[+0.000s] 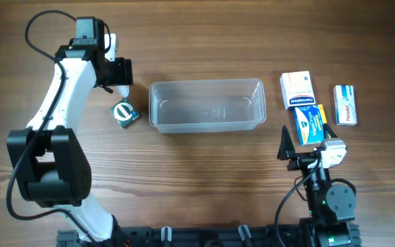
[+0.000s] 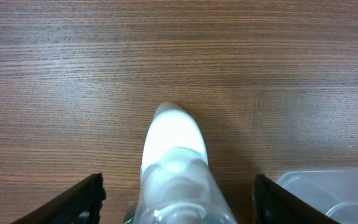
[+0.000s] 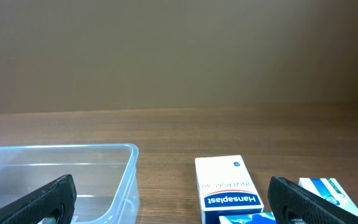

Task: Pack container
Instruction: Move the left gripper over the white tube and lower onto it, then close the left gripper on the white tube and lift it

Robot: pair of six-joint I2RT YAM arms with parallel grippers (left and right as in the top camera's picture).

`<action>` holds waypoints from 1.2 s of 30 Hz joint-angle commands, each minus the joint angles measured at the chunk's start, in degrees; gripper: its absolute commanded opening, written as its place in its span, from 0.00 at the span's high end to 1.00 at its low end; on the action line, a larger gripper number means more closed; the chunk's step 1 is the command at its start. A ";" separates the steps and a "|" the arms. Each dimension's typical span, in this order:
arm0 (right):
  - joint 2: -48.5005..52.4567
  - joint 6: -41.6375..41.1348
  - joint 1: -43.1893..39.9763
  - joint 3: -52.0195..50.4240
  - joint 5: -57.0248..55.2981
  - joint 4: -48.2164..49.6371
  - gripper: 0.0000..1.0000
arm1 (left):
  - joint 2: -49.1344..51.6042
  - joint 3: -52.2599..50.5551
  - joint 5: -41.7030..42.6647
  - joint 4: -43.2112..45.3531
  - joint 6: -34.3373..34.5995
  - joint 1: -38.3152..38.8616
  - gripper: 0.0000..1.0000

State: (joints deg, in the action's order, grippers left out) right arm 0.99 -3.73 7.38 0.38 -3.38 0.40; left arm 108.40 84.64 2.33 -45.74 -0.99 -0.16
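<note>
Step in hand, as I read it: first pick, w/ the left claw (image 2: 179, 183) set around a small white bottle (image 2: 174, 143), clear cap at the end near the wrist camera. Its fingers stand spread, one each side of the bottle w/ a gap showing on both, so nothing is pinched; can't tell if the bottle rests on the bench (image 1: 204, 178). To do it well: close square on the body, not the cap, lift straight up, & mind the small green-white item (image 1: 124, 113) just on the claw's near side, toward the robot's base. Then carry to the claw's right, high enough to clear the rim; clear walls are hard to judge & a light tub will prob. slide if knocked. The container (image 1: 206, 104) sits right of the left claw & close by; from the right claw (image 3: 176, 208) it is ahead & to the left. It stands flat, mouth up, looks empty; long axis runs left-right, from one claw's side to the other. Lay the bottle along that axis, near one end, to leave room. Ahead of the right claw: Hansaplast box (image 3: 229, 186), blue box (image 1: 310, 123) nearest, third box (image 1: 345, 104) to its right. That claw's fingers are spread, nothing between.
</note>
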 commanded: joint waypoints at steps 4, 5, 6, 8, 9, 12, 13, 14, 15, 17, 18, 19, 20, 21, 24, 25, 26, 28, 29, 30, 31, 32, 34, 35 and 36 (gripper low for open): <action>-0.20 0.61 0.04 -0.09 0.87 0.28 0.00 | 1.66 -0.33 -0.94 0.61 -0.31 -0.55 0.31; -0.20 0.61 0.04 -0.09 0.87 0.26 0.00 | 1.81 -0.33 -0.94 0.81 -0.31 -0.55 0.31; -0.20 0.59 0.04 -0.09 0.87 0.26 0.00 | 1.90 -0.33 -0.94 0.85 -0.28 -0.52 0.31; -0.20 0.61 0.04 -0.09 0.87 0.26 0.00 | 2.19 -0.33 -0.92 1.20 -0.28 -0.52 0.33; -0.20 0.59 0.04 -0.09 0.87 0.26 0.00 | 2.21 -0.33 -0.90 1.27 -0.28 -0.52 0.34; -0.20 0.59 0.04 -0.09 0.87 0.26 0.00 | 2.21 -0.33 -0.92 1.46 -0.28 -0.52 0.34; -0.20 0.59 0.04 -0.09 0.87 0.28 0.00 | 2.21 -0.33 -0.92 1.46 -0.28 -0.52 0.34; -0.20 0.59 0.04 -0.09 0.87 0.26 0.00 | 2.21 -0.33 -0.92 1.44 -0.28 -0.52 0.35; -0.20 0.61 0.04 -0.09 0.87 0.28 0.00 | 2.21 -0.33 -0.92 1.42 -0.28 -0.52 0.35; -0.20 0.59 0.04 -0.09 0.87 0.28 0.00 | 2.21 -0.33 -0.92 1.44 -0.28 -0.52 0.35; -0.20 0.59 0.04 -0.09 0.87 0.26 0.00 | 2.21 -0.33 -0.92 1.44 -0.28 -0.52 0.35; -0.20 0.61 0.04 -0.09 0.87 0.26 0.00 | 2.21 -0.33 -0.92 1.46 -0.28 -0.52 0.35; -0.20 0.61 0.04 -0.09 0.87 0.26 0.00 | 2.21 -0.33 -0.92 1.51 -0.28 -0.52 0.36; -0.20 0.61 0.04 -0.09 0.87 0.26 0.00 | 2.21 -0.33 -0.92 1.55 -0.28 -0.52 0.41; -0.20 0.59 0.04 -0.09 0.87 0.28 0.01 | 2.38 -0.33 -0.90 1.53 -0.26 -0.52 0.50; -0.20 0.59 0.04 -0.09 0.87 0.28 0.00 | 2.56 -0.33 -0.90 1.55 -0.26 -0.44 0.49; -0.20 0.59 0.04 -0.09 0.87 0.26 0.00 | 2.78 -0.33 -0.90 1.53 -0.26 -0.42 0.48; -0.20 0.59 0.04 -0.09 0.87 0.28 0.00 | 3.56 -0.33 -0.90 1.53 -0.26 -0.42 0.46; -0.20 0.61 0.04 -0.09 0.87 0.28 0.00 | 3.80 -0.33 -0.90 1.53 -0.26 -0.42 0.46; -0.20 0.61 0.04 -0.09 0.87 0.28 0.00 | 3.91 -0.33 -0.90 1.51 -0.26 -0.42 0.45; -0.20 0.61 0.04 -0.09 0.87 0.26 0.00 | 4.09 -0.33 -0.90 1.49 -0.26 -0.42 0.45; -0.20 0.61 0.04 -0.09 0.87 0.28 0.00 | 4.11 -0.33 -0.70 1.46 -0.26 -0.42 0.45; -0.20 0.61 0.04 -0.09 0.87 0.28 0.00 | 4.11 -0.33 -0.48 1.46 -0.28 -0.42 0.44; -0.20 0.59 0.04 -0.09 0.87 0.28 0.00 | 4.11 -0.33 -0.50 1.46 -0.28 -0.42 0.46; -0.20 0.59 0.04 -0.09 0.87 0.28 0.00 | 4.11 -0.33 -0.50 1.51 -0.26 -0.42 0.47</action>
State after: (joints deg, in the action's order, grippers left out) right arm 1.02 -3.73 7.40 0.38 -3.38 0.40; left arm 112.07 84.62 1.96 -44.49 -1.21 -0.16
